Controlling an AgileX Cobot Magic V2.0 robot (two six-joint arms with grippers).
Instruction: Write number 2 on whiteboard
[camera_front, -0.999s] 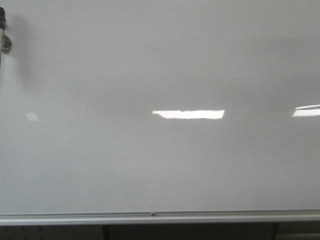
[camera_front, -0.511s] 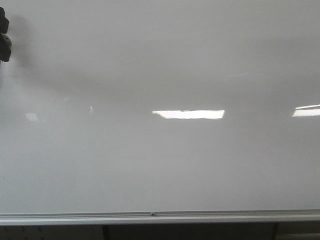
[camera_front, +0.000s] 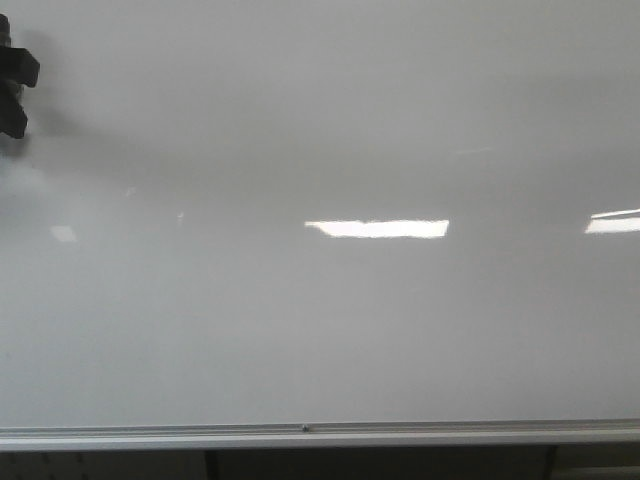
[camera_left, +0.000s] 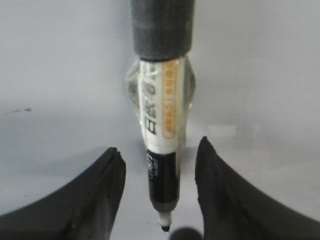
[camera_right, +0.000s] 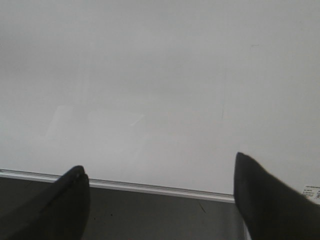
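The left claw (camera_left: 160, 170) has its open fingers around a marker (camera_left: 161, 125) fixed to the whiteboard (camera_front: 330, 330), tip down, still ungripped; no number 2 shows yet. The right claw (camera_right: 160, 200) hangs wide open, empty.

The marker (camera_left: 161, 135) carries a black-and-orange printed label, too blurred to read. A small sticker (camera_right: 311, 192) is equally illegible.

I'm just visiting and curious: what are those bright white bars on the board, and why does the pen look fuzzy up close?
Front view: the bars are glare, lamps mirrored in the glossy whiteboard, and a soft shadow trails from the left gripper at the edge. Left wrist view: the marker sits close to the lens, so its label blurs. Right wrist view: dim, even light, fingers dark silhouettes.
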